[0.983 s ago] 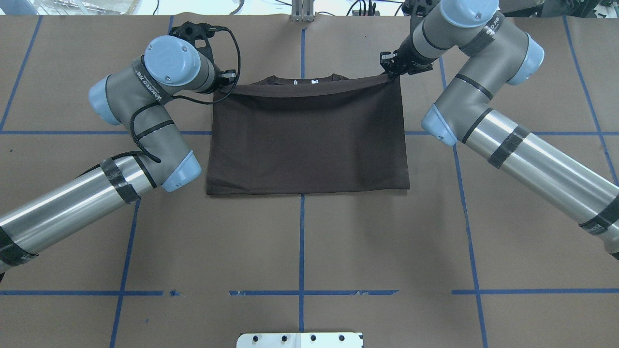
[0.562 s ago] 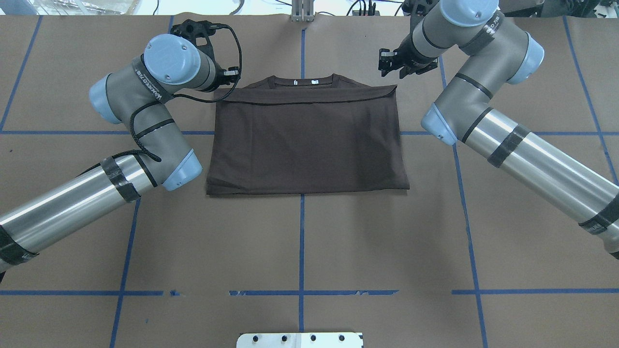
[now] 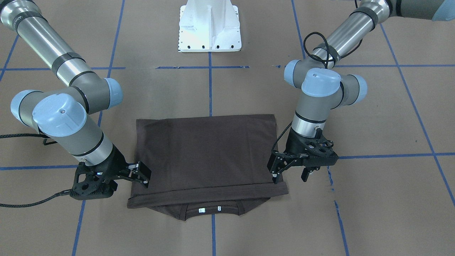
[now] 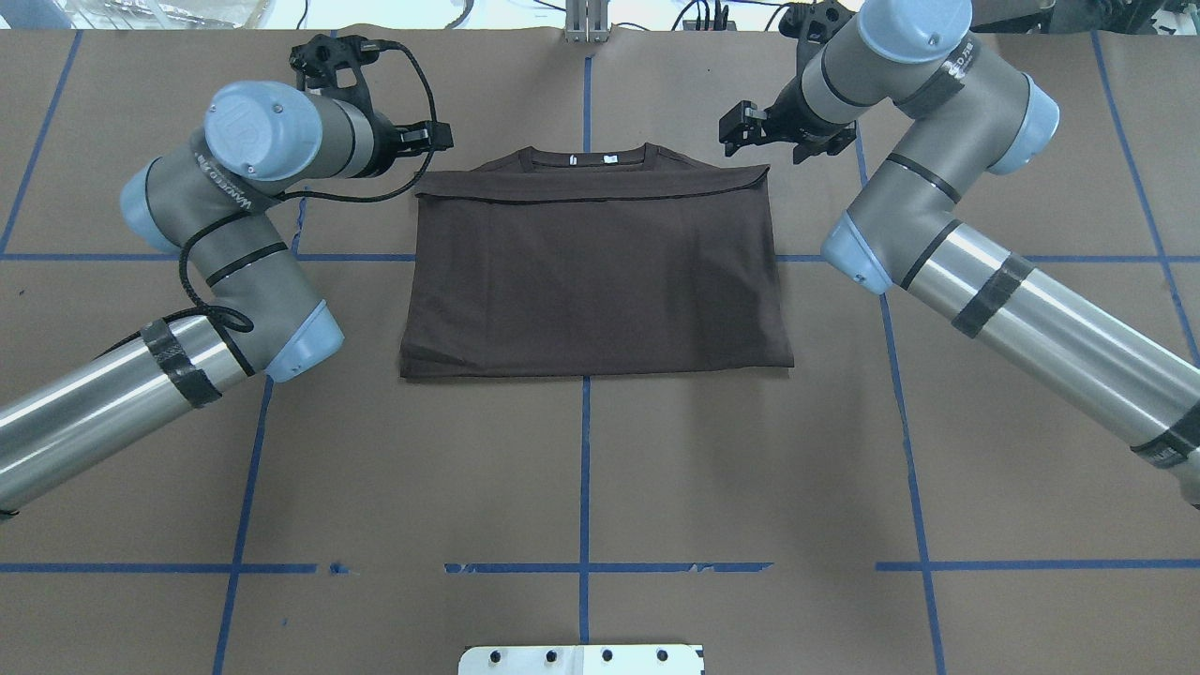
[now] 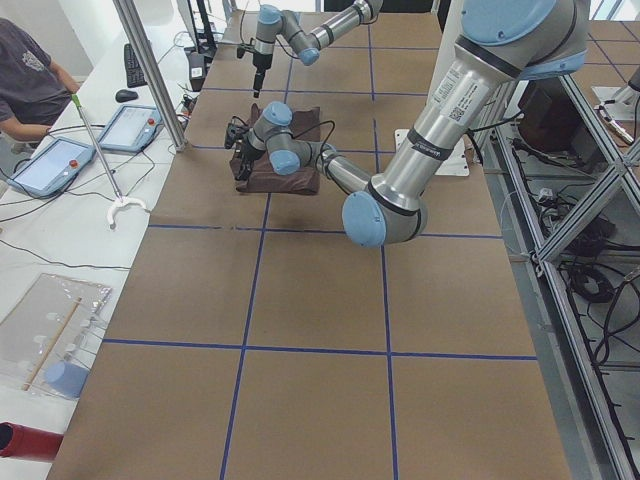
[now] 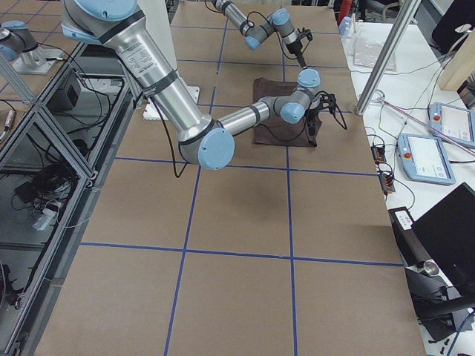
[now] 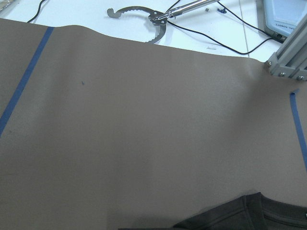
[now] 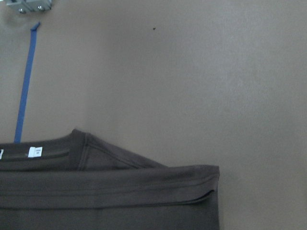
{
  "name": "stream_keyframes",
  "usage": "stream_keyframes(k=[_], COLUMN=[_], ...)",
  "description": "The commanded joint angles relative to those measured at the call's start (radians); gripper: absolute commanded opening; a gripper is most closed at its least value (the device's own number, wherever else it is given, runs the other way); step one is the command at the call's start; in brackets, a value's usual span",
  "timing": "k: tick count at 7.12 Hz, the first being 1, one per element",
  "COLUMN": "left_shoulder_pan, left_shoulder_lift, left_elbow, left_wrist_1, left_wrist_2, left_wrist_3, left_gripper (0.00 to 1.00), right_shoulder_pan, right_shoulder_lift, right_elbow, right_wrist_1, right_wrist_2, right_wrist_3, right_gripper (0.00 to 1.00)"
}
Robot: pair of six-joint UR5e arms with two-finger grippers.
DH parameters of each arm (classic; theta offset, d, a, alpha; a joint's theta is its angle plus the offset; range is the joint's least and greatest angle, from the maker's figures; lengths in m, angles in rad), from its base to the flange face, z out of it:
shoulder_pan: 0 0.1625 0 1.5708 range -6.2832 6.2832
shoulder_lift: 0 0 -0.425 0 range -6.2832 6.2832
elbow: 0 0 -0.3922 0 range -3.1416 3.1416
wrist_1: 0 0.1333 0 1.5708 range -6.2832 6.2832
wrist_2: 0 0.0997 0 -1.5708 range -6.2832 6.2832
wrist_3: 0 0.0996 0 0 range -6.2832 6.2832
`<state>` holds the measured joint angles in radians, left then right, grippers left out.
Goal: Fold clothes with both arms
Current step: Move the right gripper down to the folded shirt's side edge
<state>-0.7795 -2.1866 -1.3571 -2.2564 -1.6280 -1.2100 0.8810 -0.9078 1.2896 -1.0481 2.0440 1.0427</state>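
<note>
The dark brown T-shirt (image 4: pixel 592 272) lies flat on the table, folded in half. Its hem edge sits just short of the ribbed collar (image 4: pixel 586 157) at the far side. My left gripper (image 4: pixel 433 139) hovers open by the shirt's far left corner, holding nothing. My right gripper (image 4: pixel 761 139) hangs open above the far right corner, also empty. From the front, the left gripper (image 3: pixel 289 175) and the right gripper (image 3: pixel 143 173) flank the folded edge. The right wrist view shows the folded corner (image 8: pixel 144 191); the left wrist view shows only a bit of collar (image 7: pixel 249 216).
Brown paper with blue tape lines (image 4: pixel 585 469) covers the table. The white base pedestal (image 3: pixel 209 28) stands at the robot's side. A person (image 5: pixel 28 80) sits with tablets at the far end. A metal post (image 4: pixel 586 21) rises behind the shirt.
Both grippers let go of the hem and opened; the lifted edge dropped flat onto the shirt. The arms then drew outward and away from the far corners.
</note>
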Motion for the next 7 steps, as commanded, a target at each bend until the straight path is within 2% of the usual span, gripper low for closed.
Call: stream_keyframes(k=[1, 3, 6, 7], left_shoulder_pan=[-0.003, -0.001, -0.001, -0.001], left_shoulder_lift=[0.05, 0.085, 0.111, 0.111], left_elbow=[-0.062, -0.105, -0.148, -0.148], left_wrist_1=[-0.032, -0.02, -0.02, -0.02], left_wrist_2=[-0.004, -0.01, -0.024, -0.024], left_wrist_3=[0.006, 0.006, 0.001, 0.001], left_gripper=[1.0, 1.0, 1.0, 1.0], right_shoulder_pan=[-0.066, -0.115, -0.21, -0.229], right_shoulder_lift=[-0.147, -0.279, -0.283, -0.287], right_elbow=[0.176, 0.284, 0.294, 0.287], right_wrist_1=[-0.01, -0.009, -0.009, -0.009], right_wrist_2=[0.042, 0.061, 0.012, -0.016], right_wrist_3=[0.057, 0.118, 0.229, 0.229], right_gripper=[1.0, 1.0, 0.99, 0.88])
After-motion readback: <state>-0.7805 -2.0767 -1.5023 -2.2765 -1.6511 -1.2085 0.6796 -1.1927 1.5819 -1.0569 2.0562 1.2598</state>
